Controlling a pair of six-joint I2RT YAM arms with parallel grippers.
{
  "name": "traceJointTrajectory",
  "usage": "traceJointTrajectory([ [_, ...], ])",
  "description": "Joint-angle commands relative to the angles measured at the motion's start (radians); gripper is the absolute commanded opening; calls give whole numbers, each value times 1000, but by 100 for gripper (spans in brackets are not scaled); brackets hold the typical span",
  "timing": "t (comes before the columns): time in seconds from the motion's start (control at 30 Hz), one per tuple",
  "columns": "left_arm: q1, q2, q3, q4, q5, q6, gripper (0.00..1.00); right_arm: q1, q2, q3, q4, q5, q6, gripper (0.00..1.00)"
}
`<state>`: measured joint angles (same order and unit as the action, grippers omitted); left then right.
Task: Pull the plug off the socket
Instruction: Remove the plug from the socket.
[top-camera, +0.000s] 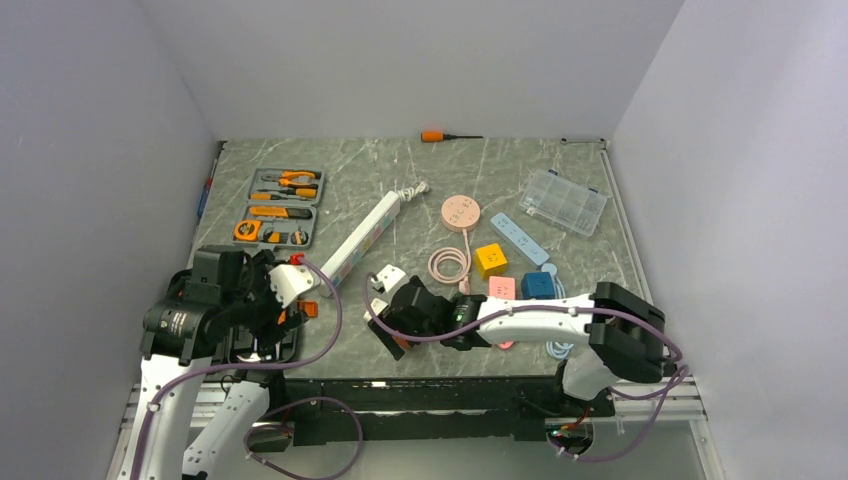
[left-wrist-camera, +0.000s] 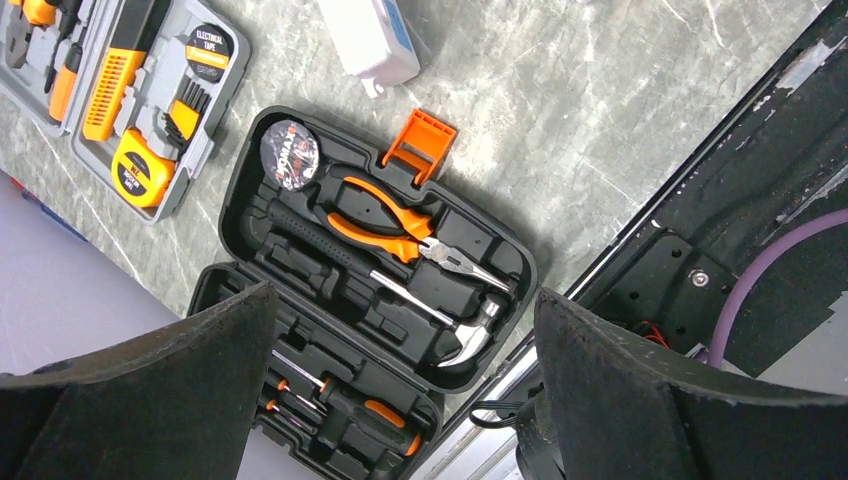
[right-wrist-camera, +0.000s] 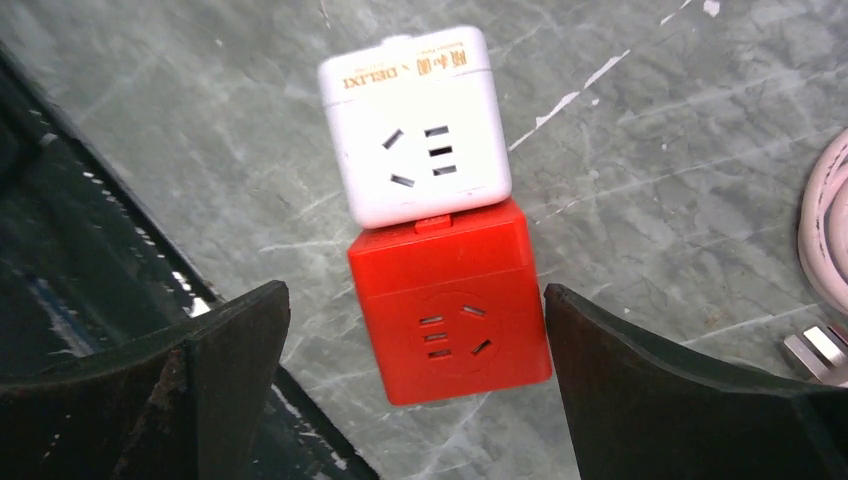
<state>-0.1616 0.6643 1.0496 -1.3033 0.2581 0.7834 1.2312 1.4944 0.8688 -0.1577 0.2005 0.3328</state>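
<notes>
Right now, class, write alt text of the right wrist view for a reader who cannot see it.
A red cube adapter lies between the open fingers of the right gripper, touching a white cube adapter beyond it, on a marble table. A pink cable shows at the right edge.

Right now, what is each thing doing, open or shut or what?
left gripper: open, empty.
right gripper: open, either side of the red cube.
black tool case: open.
red cube: touching the white cube.
power strip: lying flat.
pink cord: coiled.
</notes>
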Motion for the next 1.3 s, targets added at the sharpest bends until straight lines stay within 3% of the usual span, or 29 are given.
traceJointTrajectory([
  [0.0,2,-14,23,-10,28,19,99,-4,42,20,69,42,-58,100],
  [0.3,2,-19,23,-4,43,30,99,0,96,-24,130,-21,-61,100],
  [0.47,2,-43,35,17,95,57,99,2,137,6,96,-30,-51,86],
  [0.63,2,-70,30,26,171,102,99,7,132,-47,123,-29,-30,81],
  [0.73,2,-94,14,44,209,126,99,7,126,-47,121,-19,-22,65],
  [0.87,2,-141,-19,66,266,192,99,5,75,0,63,-21,-14,30],
  [0.97,2,-185,-63,89,305,280,99,-4,8,46,21,-67,-17,11],
  [1.03,2,-217,-108,110,322,348,100,-16,-32,82,-8,-105,-11,6],
  [1.27,2,-338,-198,166,376,610,99,-45,-112,199,-122,-328,39,0],
])
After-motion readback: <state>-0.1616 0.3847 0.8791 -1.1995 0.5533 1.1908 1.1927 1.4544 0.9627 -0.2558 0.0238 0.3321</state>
